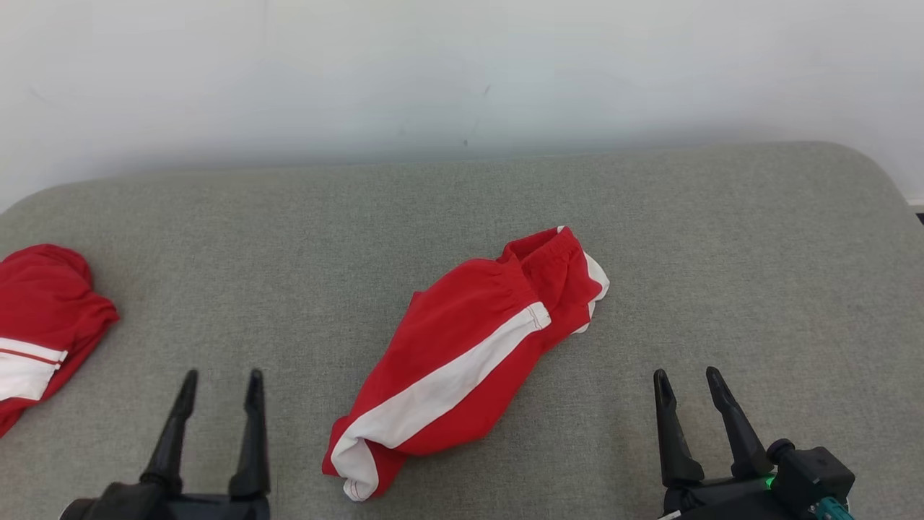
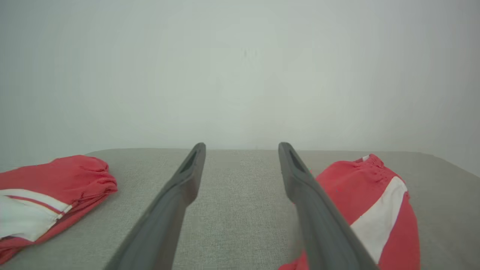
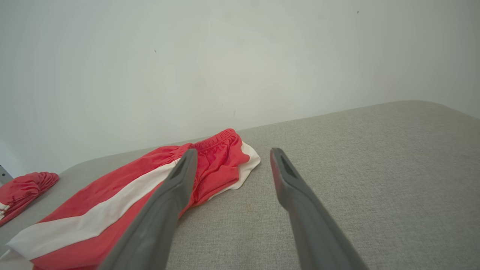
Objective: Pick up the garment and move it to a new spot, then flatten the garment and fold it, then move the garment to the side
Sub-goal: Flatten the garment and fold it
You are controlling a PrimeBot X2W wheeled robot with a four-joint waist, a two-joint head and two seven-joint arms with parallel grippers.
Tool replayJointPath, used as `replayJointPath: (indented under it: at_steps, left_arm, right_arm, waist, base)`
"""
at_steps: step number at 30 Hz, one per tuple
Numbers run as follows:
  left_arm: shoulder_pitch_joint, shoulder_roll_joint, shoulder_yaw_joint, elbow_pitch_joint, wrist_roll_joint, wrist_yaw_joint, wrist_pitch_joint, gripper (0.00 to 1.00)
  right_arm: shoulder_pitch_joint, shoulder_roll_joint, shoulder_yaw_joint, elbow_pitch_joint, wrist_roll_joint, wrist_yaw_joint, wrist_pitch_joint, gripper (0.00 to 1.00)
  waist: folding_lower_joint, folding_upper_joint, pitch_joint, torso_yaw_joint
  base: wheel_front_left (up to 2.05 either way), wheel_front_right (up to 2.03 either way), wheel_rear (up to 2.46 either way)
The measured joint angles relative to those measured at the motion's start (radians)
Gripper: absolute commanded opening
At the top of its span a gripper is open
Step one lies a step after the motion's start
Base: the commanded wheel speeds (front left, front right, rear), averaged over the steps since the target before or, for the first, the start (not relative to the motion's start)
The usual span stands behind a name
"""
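Red garment [image 1: 462, 354] lies crumpled mid-surface [image 1: 722, 238] between the left pincer [image 1: 222, 375] and right pincer [image 1: 686, 373], both released and empty. Pinching one loose layer could drag it bunched towards the second red garment [image 1: 43, 325]

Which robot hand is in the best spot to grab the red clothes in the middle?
Probably left, but only just. The near end of the middle garment lies beside the open left gripper. Its other end sits farther up the table from the open right gripper.
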Motion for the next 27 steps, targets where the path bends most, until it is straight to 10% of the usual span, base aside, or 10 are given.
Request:
replayJointPath:
  at_steps: [15, 27]
  left_arm:
    - [0.043, -0.054, 0.112, 0.125, 0.101, 0.014, 0.0, 1.0]
    - [0.026, -0.058, 0.069, 0.155, 0.07, 0.022, 0.0, 1.0]
  right_arm:
    - [-0.061, 0.0, 0.055, 0.096, -0.037, 0.0, 0.0, 1.0]
    - [-0.36, -0.072, 0.167, 0.45, 0.01, 0.0, 0.0, 1.0]
  waist:
    - [0.0, 0.0, -0.003, 0.038]
    - [0.0, 0.0, 0.027, 0.095]
  base:
    - [0.0, 0.0, 0.0]
    - [0.0, 0.0, 0.0]
